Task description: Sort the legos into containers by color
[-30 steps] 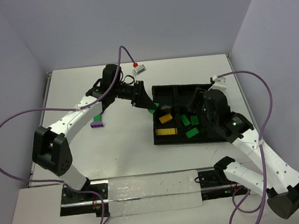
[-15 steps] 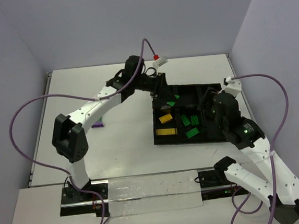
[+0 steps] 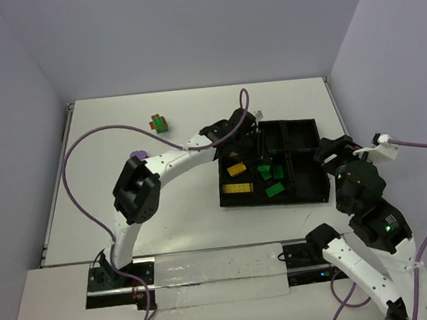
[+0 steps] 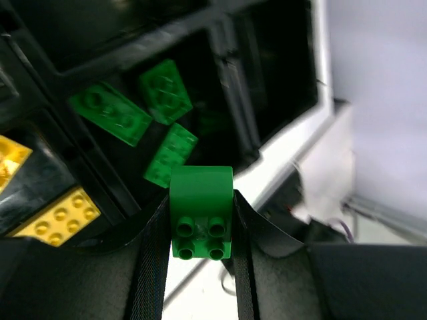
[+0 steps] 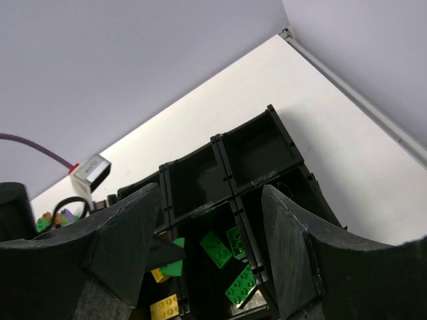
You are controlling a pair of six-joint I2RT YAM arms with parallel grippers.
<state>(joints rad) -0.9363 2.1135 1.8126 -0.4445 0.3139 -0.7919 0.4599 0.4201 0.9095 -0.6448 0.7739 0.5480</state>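
In the left wrist view my left gripper (image 4: 200, 200) is shut on a green lego (image 4: 201, 212), studs facing the camera. It hangs over the black tray (image 3: 277, 200), above the compartment holding three flat green legos (image 4: 110, 113). Yellow legos (image 3: 237, 188) lie in the compartment to its left. From above, the left gripper (image 3: 262, 154) is over the tray's middle. My right gripper (image 5: 212, 190) is open and empty, raised off the tray's right side (image 3: 334, 152). A green and orange cluster (image 3: 159, 123) and a purple lego (image 3: 137, 155) rest on the table to the left.
The tray's far compartments (image 5: 250, 150) are dark, with nothing showing in them. The left arm's purple cable (image 3: 85, 145) loops over the left of the table. White walls enclose the table on three sides.
My left arm has swung right with the green lego, from the tray's far left corner to over the green compartment. My right arm has pulled back off the tray to the right.
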